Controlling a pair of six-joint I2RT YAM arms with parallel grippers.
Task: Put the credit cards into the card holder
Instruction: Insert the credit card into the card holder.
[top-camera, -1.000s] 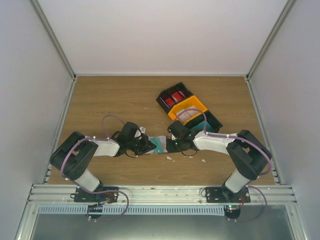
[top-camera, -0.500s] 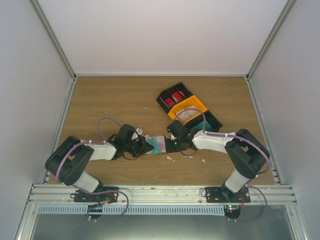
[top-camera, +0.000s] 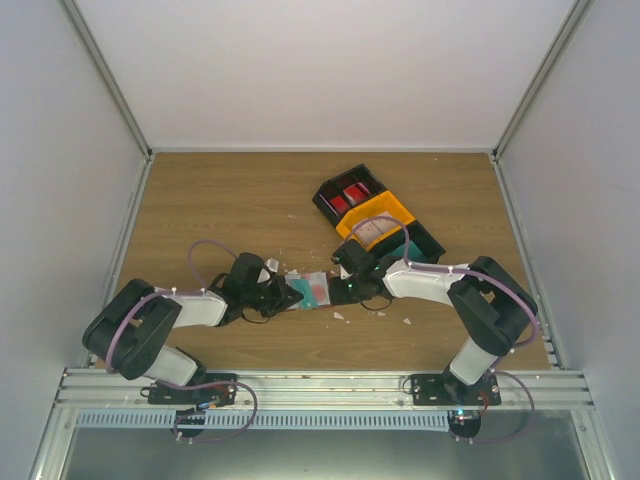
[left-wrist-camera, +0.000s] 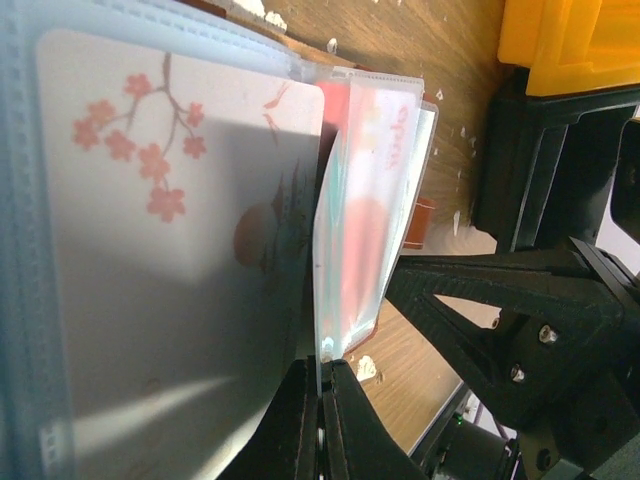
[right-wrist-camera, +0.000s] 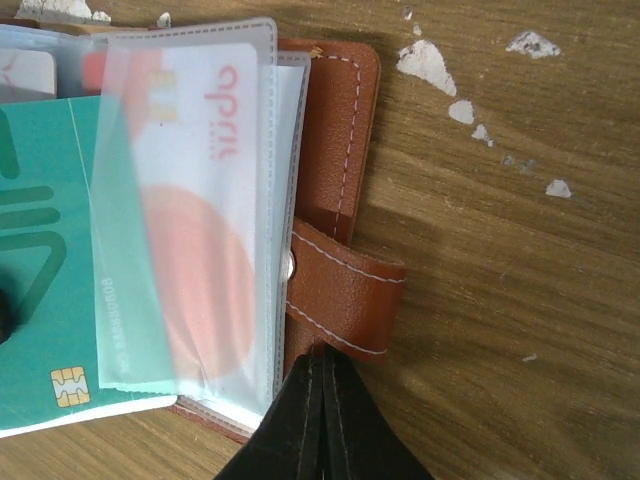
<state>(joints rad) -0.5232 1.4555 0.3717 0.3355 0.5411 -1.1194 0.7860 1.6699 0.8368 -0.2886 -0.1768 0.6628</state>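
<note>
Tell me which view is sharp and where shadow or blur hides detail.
Right wrist: sharp, stitching on the reddish-brown leather card holder and chip on the teal plastic card read clearly. Left wrist: a dark shadow crosses the pale blossom-printed card. Top external: even light, everything small and soft.

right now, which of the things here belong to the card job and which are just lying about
Belong to the job:
card holder
teal card
white card with red circle, in a clear sleeve
blossom card, in a clear sleeve
red cards, in the tray
black-and-orange tray

Just lying about:
white scraps on the wood
</note>
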